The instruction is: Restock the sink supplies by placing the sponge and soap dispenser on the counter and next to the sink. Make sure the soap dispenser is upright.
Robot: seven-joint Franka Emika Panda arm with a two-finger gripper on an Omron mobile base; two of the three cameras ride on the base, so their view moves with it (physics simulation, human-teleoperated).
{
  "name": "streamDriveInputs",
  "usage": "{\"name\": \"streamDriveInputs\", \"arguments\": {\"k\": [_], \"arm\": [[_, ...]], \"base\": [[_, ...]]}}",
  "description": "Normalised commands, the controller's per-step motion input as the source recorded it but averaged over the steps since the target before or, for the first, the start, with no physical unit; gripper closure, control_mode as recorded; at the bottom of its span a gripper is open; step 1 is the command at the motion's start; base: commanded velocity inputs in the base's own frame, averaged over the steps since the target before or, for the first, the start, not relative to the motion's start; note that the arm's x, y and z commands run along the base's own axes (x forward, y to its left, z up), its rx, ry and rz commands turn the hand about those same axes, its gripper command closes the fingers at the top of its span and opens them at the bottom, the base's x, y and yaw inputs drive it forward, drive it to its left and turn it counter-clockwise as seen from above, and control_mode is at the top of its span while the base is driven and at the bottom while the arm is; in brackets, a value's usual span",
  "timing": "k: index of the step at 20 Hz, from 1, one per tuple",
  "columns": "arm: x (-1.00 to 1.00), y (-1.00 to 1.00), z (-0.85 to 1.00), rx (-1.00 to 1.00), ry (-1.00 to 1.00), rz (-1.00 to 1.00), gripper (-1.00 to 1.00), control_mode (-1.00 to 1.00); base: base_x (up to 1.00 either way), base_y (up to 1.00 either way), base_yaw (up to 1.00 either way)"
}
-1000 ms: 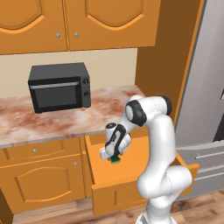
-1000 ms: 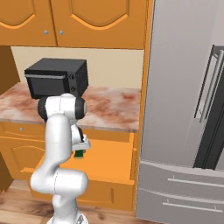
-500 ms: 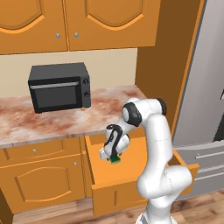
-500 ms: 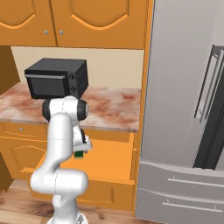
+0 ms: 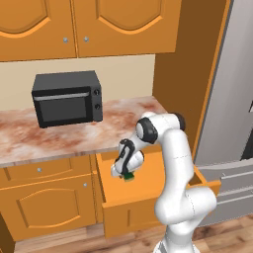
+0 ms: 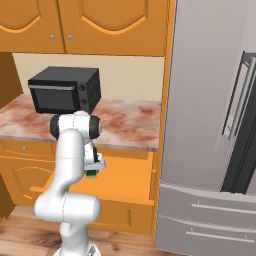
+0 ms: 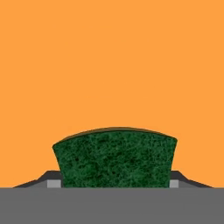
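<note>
The green sponge (image 7: 114,159) lies on the orange floor of an open drawer (image 5: 150,185) under the counter (image 5: 94,136). My gripper (image 7: 114,183) reaches down into the drawer, and its two dark fingertips (image 7: 52,180) press against the sponge's left and right sides. In the left base view the gripper (image 5: 127,173) points down over the sponge (image 5: 129,177); in the right base view the sponge (image 6: 91,173) peeks out below the hand (image 6: 94,167). The sink and the soap dispenser are out of view.
A black microwave (image 5: 66,98) stands on the counter to the left of the drawer. A tall grey fridge (image 6: 210,125) rises right of the drawer, with orange wall cabinets (image 5: 99,24) overhead. The drawer front (image 6: 100,197) juts out toward my base.
The hand has sunk slightly lower into the drawer, and the fingers have closed in from wide open onto the sponge's sides. The sponge has moved slightly back with the drawer.
</note>
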Motion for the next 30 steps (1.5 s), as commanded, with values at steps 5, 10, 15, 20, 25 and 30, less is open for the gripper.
{"name": "streamDriveInputs", "arguments": {"k": [5, 10, 15, 20, 25, 30], "arm": [[-0.27, 0.0, -0.16, 0.04, 0.0, 0.0, 1.0, -1.0], [-0.6, -0.04, -0.04, 0.03, -0.01, 0.0, 1.0, -1.0], [-0.49, -0.27, 0.74, 0.0, -0.09, 0.0, 1.0, -1.0], [-0.38, -0.39, 1.0, 0.0, -0.02, -0.01, 1.0, -1.0], [-0.67, -0.51, 0.98, 0.01, -0.01, -0.07, 1.0, -1.0], [-0.51, -0.52, 1.0, 0.01, 0.0, -0.13, 1.0, -1.0]], "base": [[0.0, 0.0, 0.0], [0.0, 0.0, 0.0], [0.0, 0.0, 0.0], [0.0, 0.0, 0.0], [0.0, 0.0, 0.0], [0.0, 0.0, 0.0]]}}
